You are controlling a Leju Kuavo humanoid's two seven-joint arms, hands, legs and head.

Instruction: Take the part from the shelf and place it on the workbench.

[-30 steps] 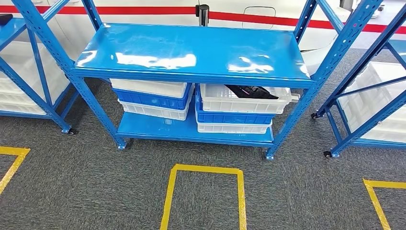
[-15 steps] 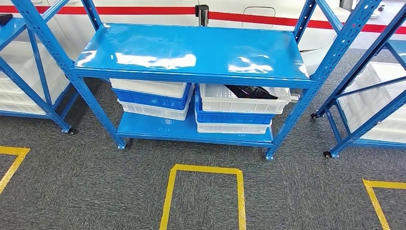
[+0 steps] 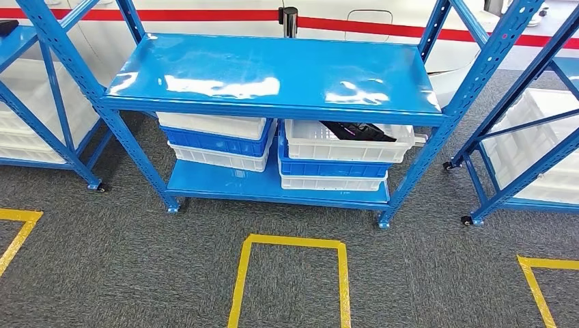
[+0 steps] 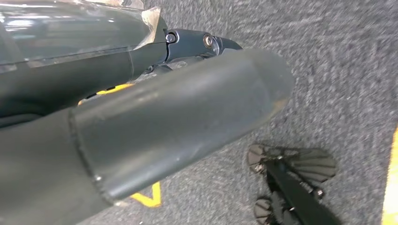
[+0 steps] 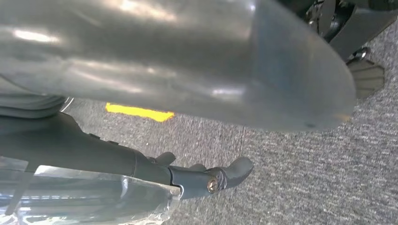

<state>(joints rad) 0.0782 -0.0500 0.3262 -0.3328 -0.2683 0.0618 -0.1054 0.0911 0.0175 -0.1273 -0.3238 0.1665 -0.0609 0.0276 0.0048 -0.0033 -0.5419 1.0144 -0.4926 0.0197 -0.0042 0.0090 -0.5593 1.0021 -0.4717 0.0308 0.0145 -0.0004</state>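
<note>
From the head view, the blue shelf (image 3: pixel 273 72) stands square ahead across the grey carpet, its glossy top board bare, which leaves the lower level as the place to look. There two stacks of white and blue crates sit side by side, and the right-hand stack's top white crate (image 3: pixel 348 142) holds the dark part (image 3: pixel 355 130), lying flat inside and half hidden under the top board's front edge; it sits low and set back, so reaching it likely means stooping and coming in under that edge. A yellow tape square (image 3: pixel 290 280) is marked on the floor just before the shelf, probably as the standing spot for the pick, and the robot looks to be short of it. Neighbouring blue racks with white bins (image 3: pixel 539 147) flank the shelf on both sides, and the workbench cannot be placed from here. In the left wrist view, the left hand (image 4: pixel 155 117) hangs over the carpet with its thick grey thumb lying straight and the darker fingers (image 4: pixel 206 42) extended beyond it, apart from the thumb and gripping nothing, as the arm moves while the body stands still. In the right wrist view, the right hand (image 5: pixel 187 70) hangs the same way, thumb stretched out, dark fingers (image 5: pixel 225 176) reaching separately with carpet between them, nothing held. The pick has not begun.
</note>
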